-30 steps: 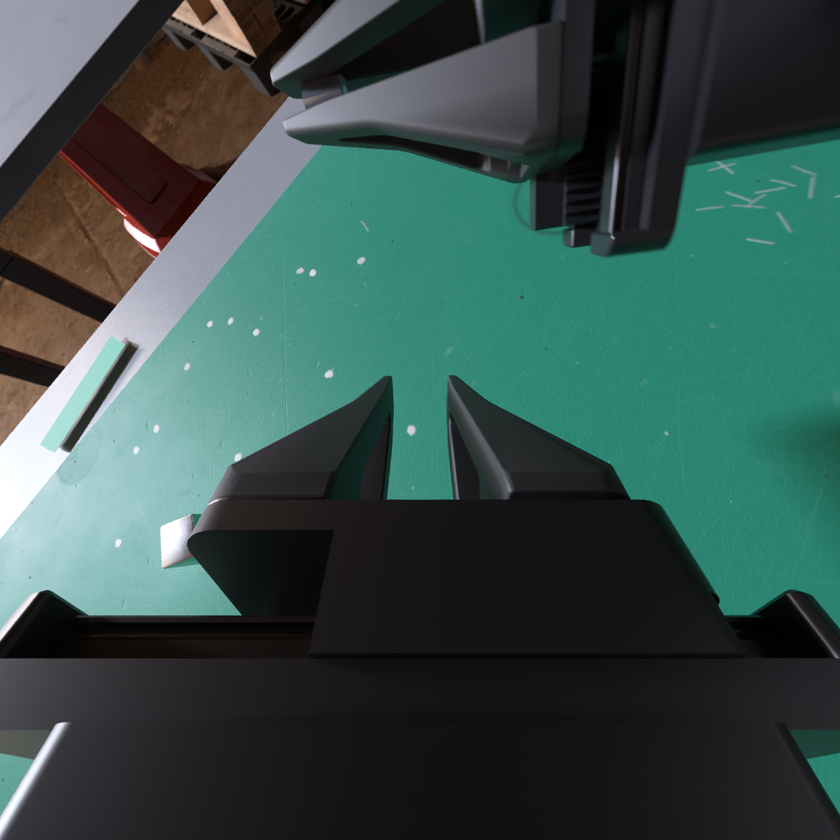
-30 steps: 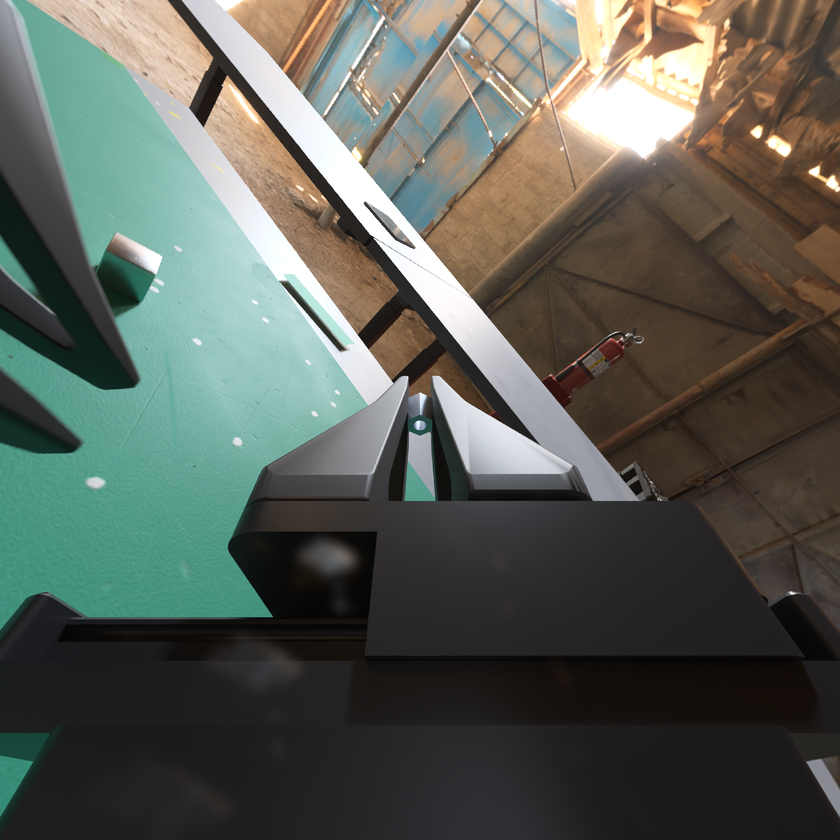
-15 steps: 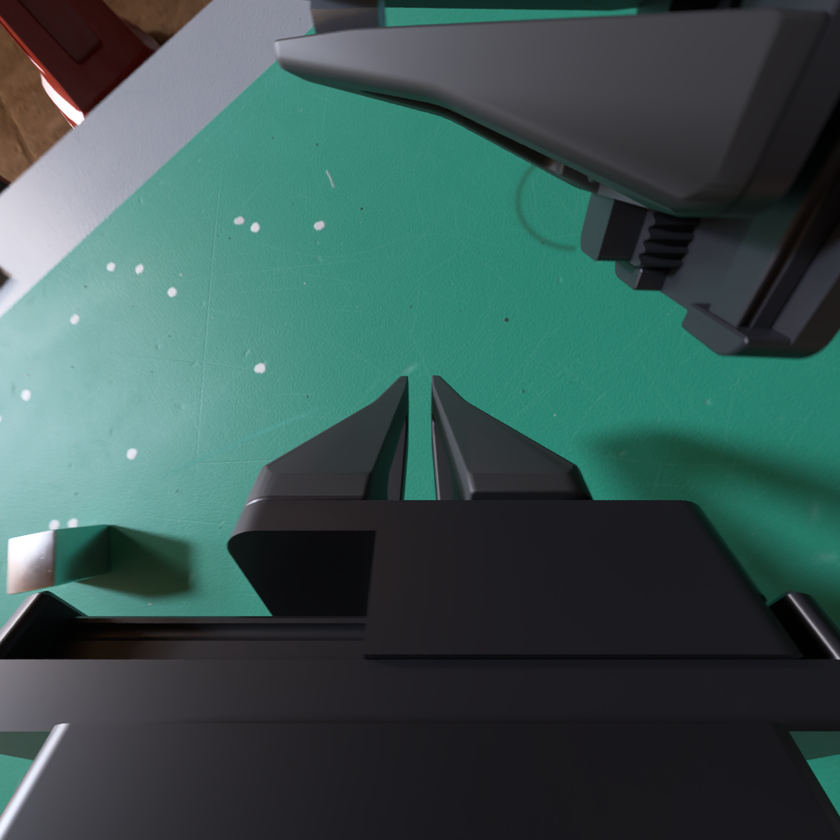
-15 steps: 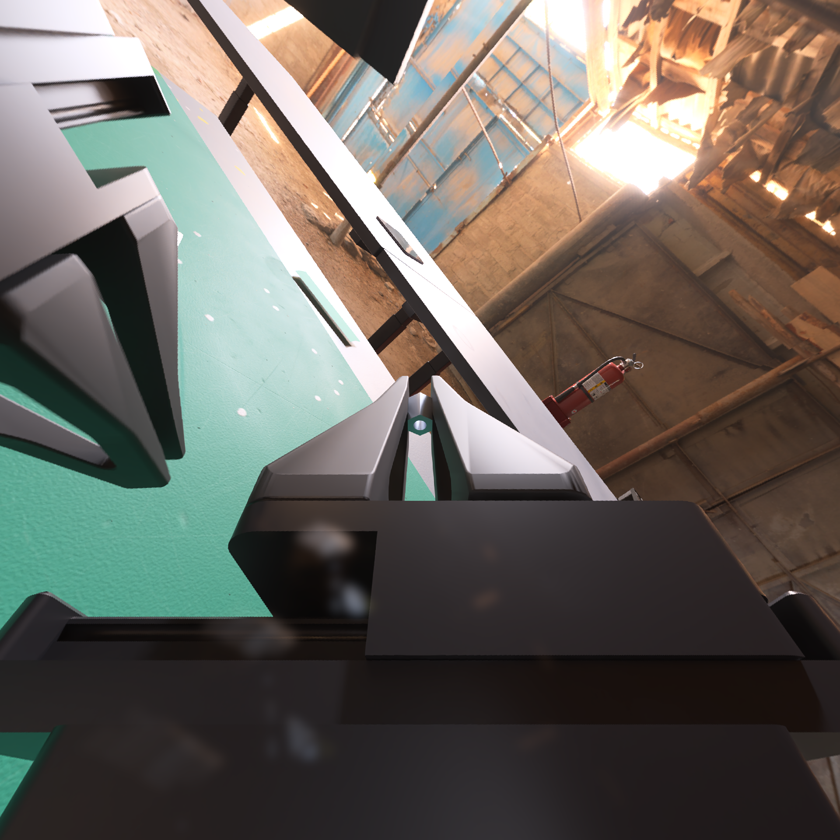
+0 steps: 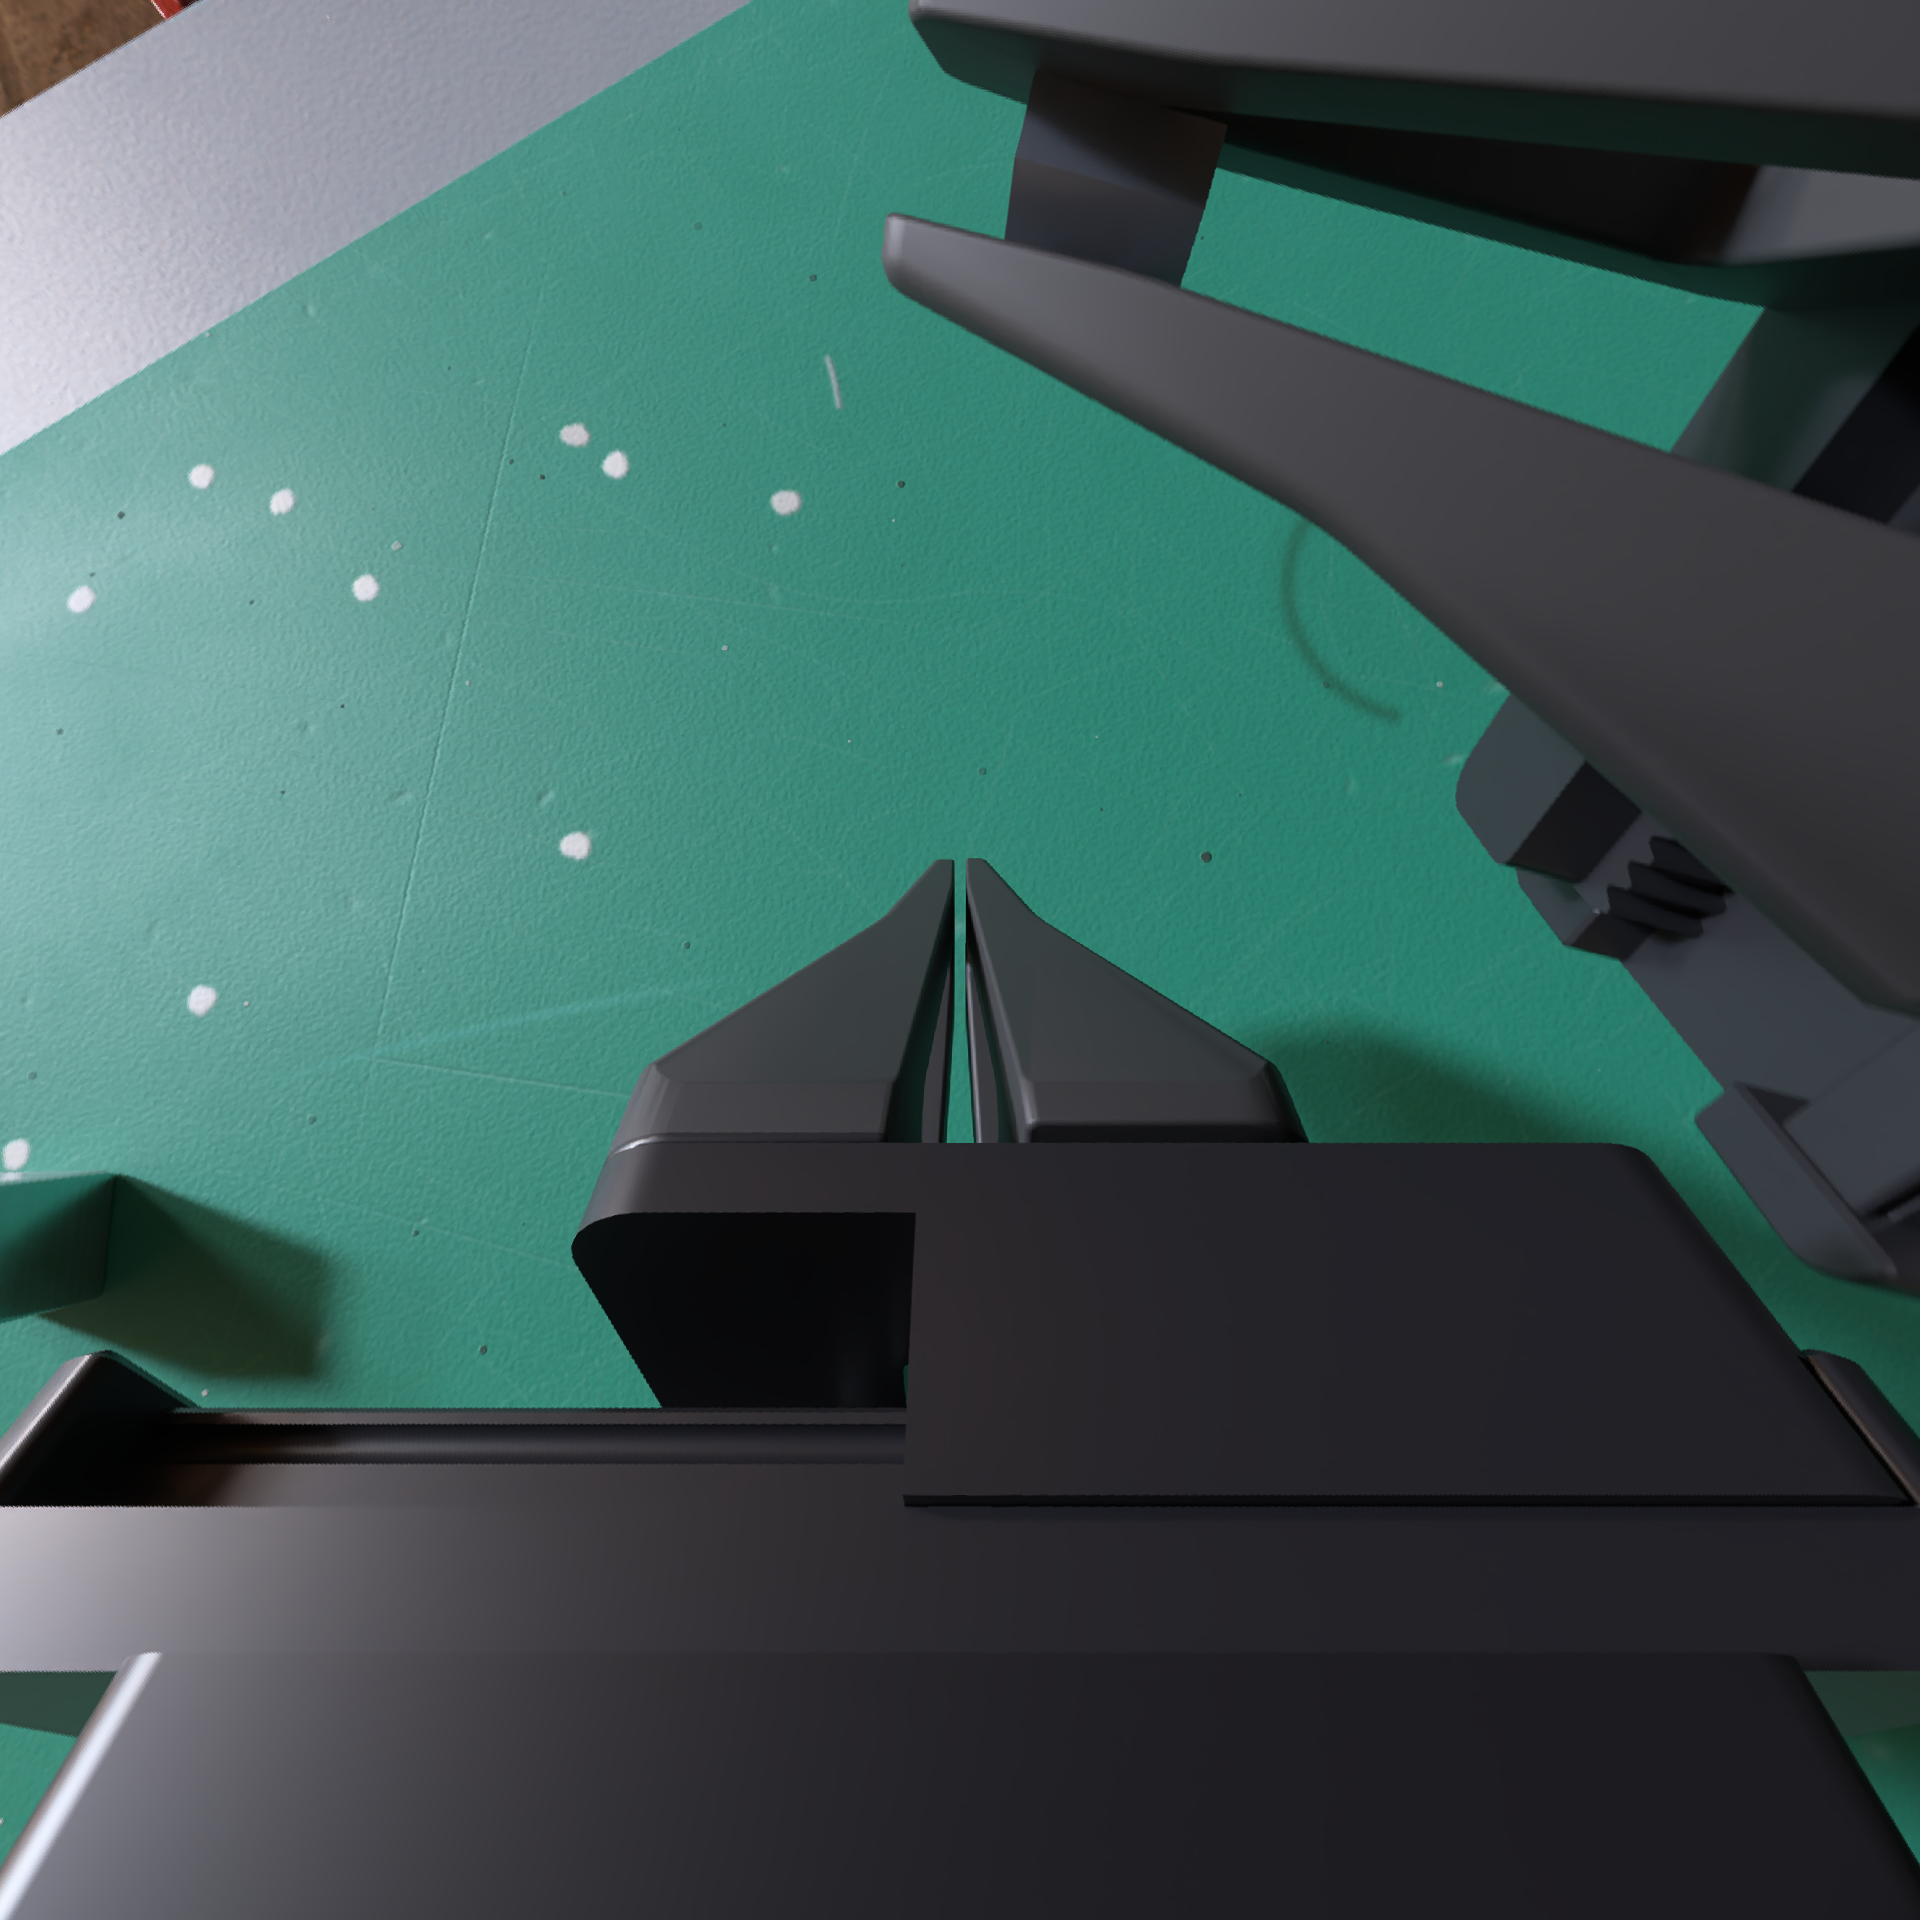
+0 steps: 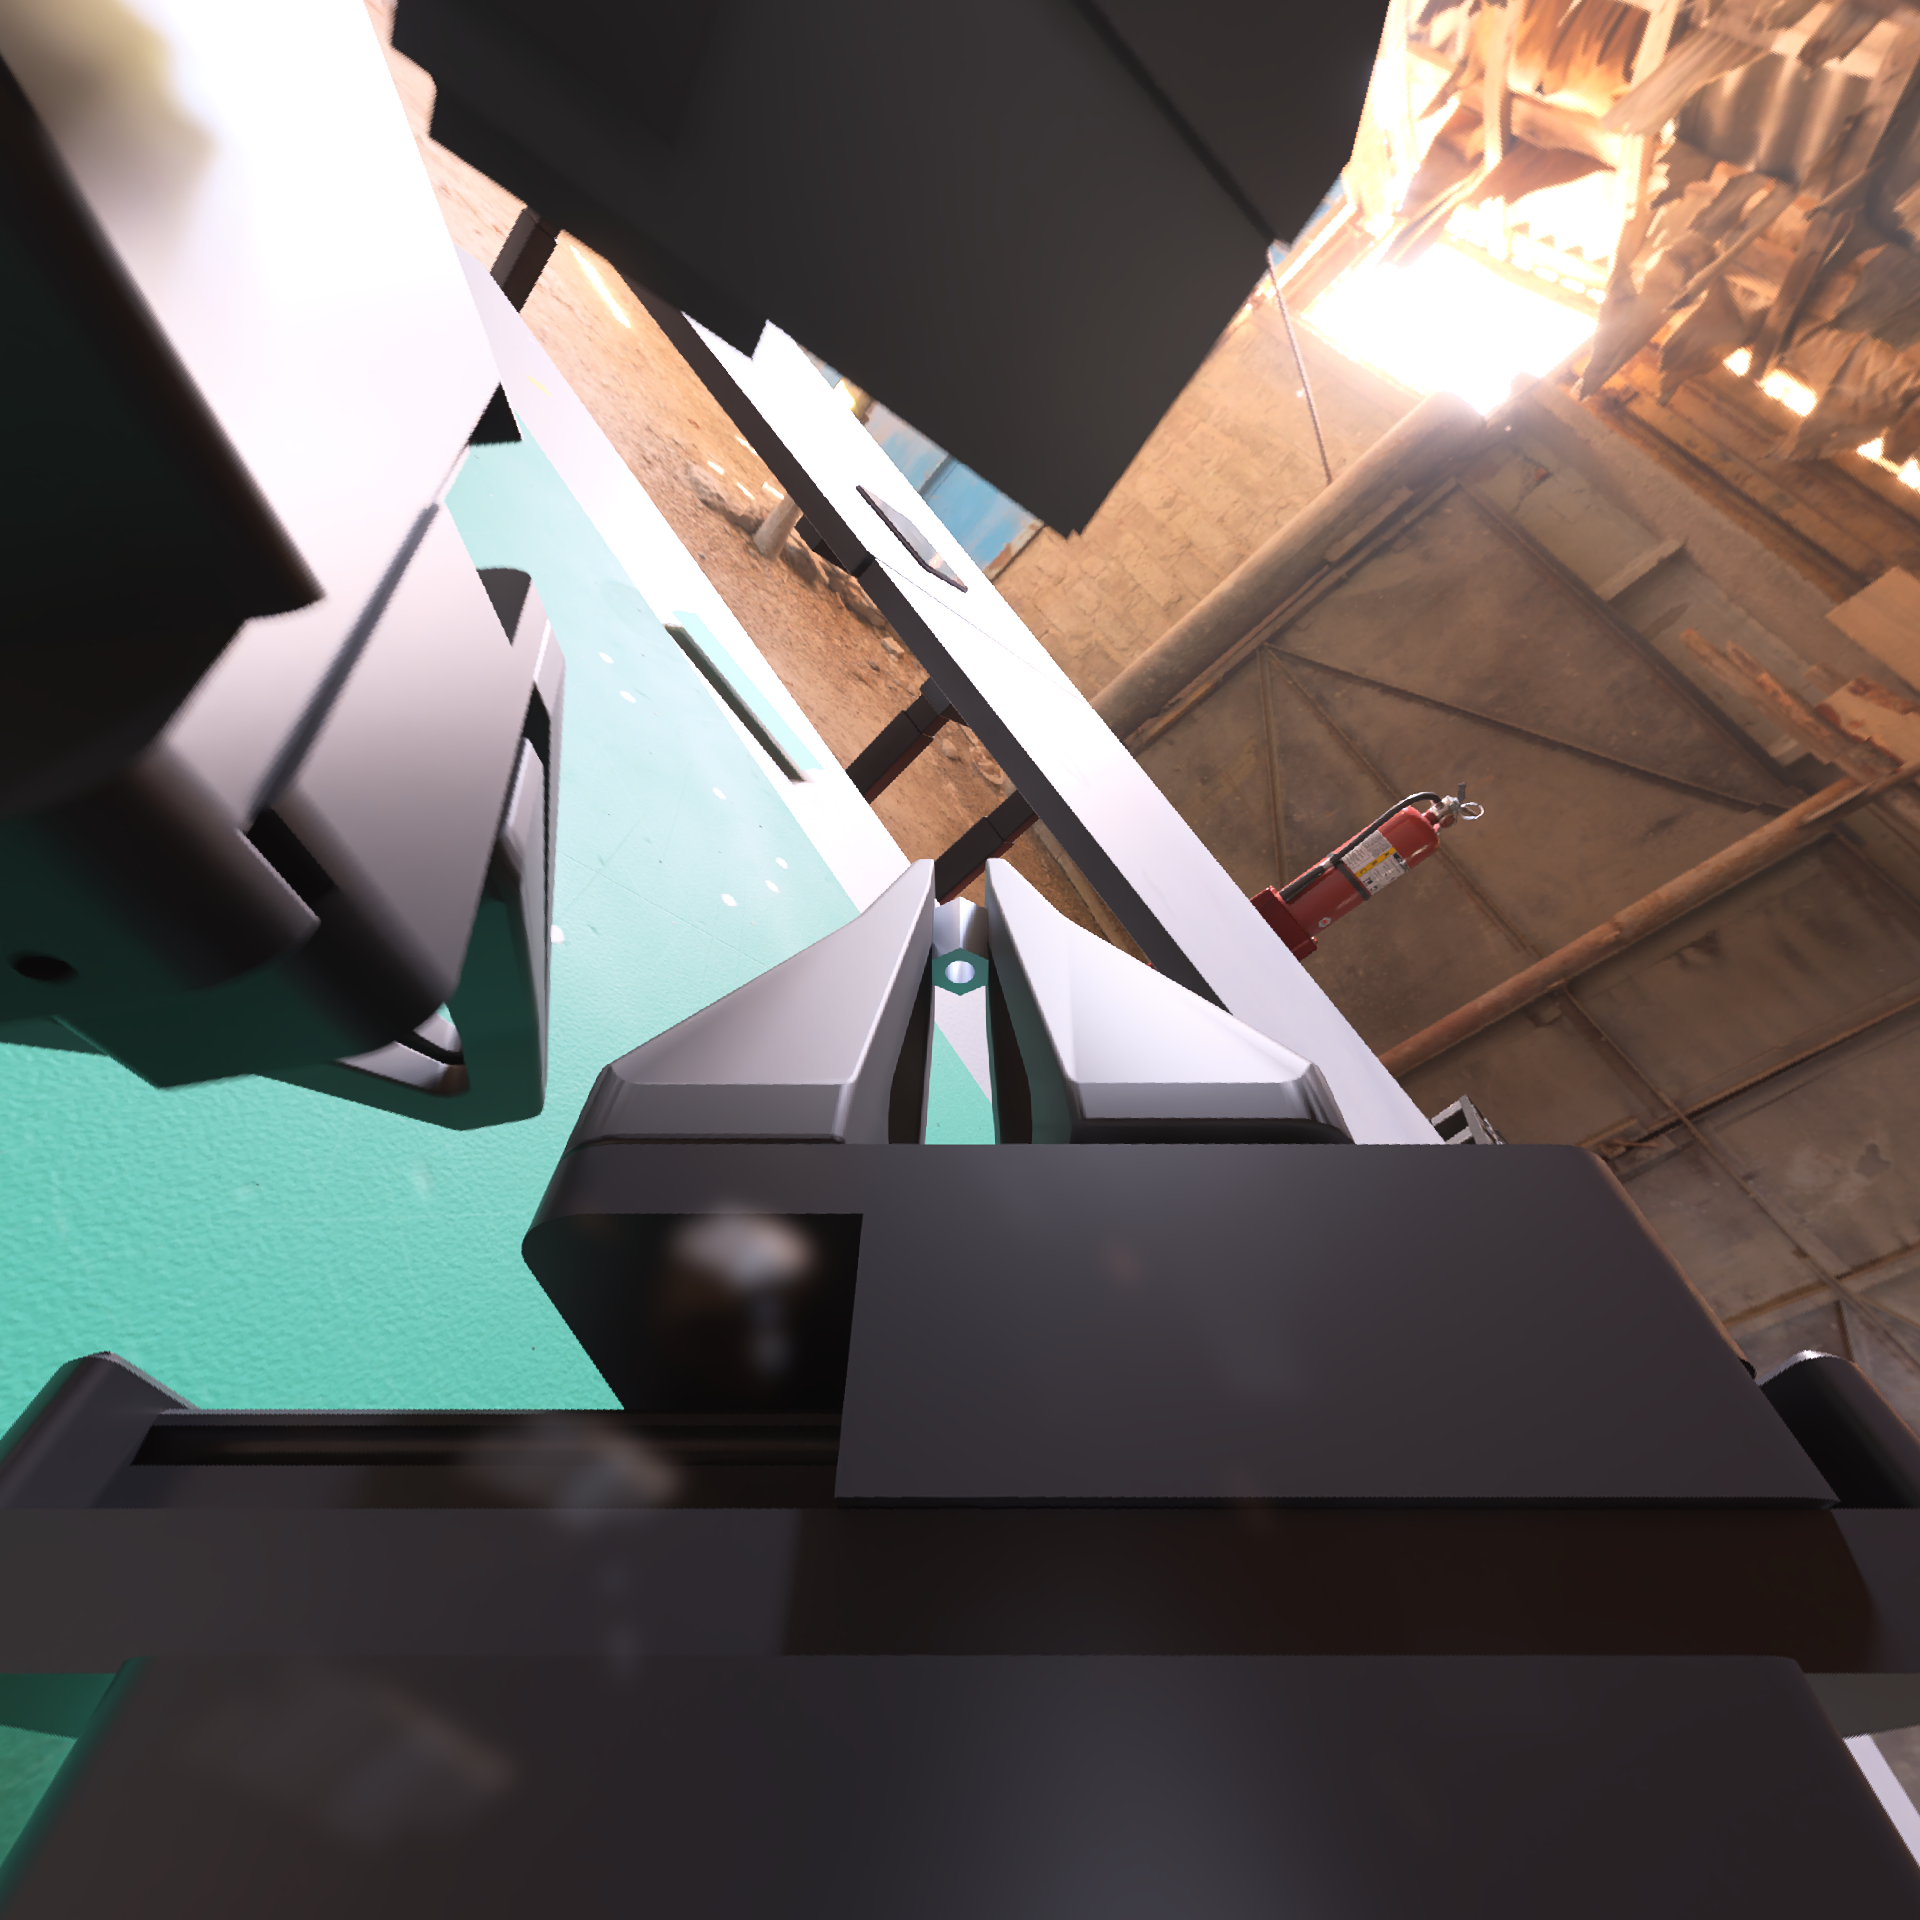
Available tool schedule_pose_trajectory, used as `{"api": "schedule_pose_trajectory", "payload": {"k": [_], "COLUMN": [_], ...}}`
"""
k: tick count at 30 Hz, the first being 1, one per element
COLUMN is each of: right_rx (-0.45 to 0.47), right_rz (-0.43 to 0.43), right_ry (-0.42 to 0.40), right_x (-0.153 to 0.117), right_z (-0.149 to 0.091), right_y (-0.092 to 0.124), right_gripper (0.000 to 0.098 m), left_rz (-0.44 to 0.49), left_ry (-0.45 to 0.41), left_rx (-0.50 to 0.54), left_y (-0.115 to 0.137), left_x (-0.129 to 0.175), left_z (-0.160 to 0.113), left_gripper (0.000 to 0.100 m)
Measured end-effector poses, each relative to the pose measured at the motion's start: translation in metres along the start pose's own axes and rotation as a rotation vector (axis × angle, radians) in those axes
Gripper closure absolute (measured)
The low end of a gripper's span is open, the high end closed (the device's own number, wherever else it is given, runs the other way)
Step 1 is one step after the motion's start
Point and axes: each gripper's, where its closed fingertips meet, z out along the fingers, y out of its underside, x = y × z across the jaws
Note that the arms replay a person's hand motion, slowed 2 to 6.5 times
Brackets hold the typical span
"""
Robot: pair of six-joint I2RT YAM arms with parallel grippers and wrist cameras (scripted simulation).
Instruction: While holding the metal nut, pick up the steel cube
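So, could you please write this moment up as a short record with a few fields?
surface: green mat speckled with white dots, grey border
left tool: shut, empty, above bare mat
right tool: shut on small shiny hexagonal metal nut, raised off the mat
shiny steel cube: on the mat at the left wrist view's left edge, partly cut off, apart from the left tool
background: red fire extinguisher on the wall

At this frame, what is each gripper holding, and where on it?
The right gripper pinches the metal nut by opposite side faces near its fingertips. The left gripper is shut on nothing; the steel cube sits apart.
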Motion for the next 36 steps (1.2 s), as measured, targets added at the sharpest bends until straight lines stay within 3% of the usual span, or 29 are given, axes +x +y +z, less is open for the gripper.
{"api": "schedule_pose_trajectory", "payload": {"k": [16, 36], "right_rx": [-0.015, -0.022], "right_rz": [0.076, 0.125], "right_ry": [0.01, 0.014], "right_x": [0.004, 0.007], "right_z": [-0.002, -0.003], "right_y": [0.008, 0.015], "right_gripper": [0.0899, 0.0898], "left_rz": [-0.01, 0.087], "left_ry": [-0.039, -0.139], "left_rx": [-0.096, -0.178], "left_y": [0.002, 0.0], "left_x": [0.001, 0.001], "left_z": [0.025, 0.027], "left_gripper": [0.099, 0.099]}}
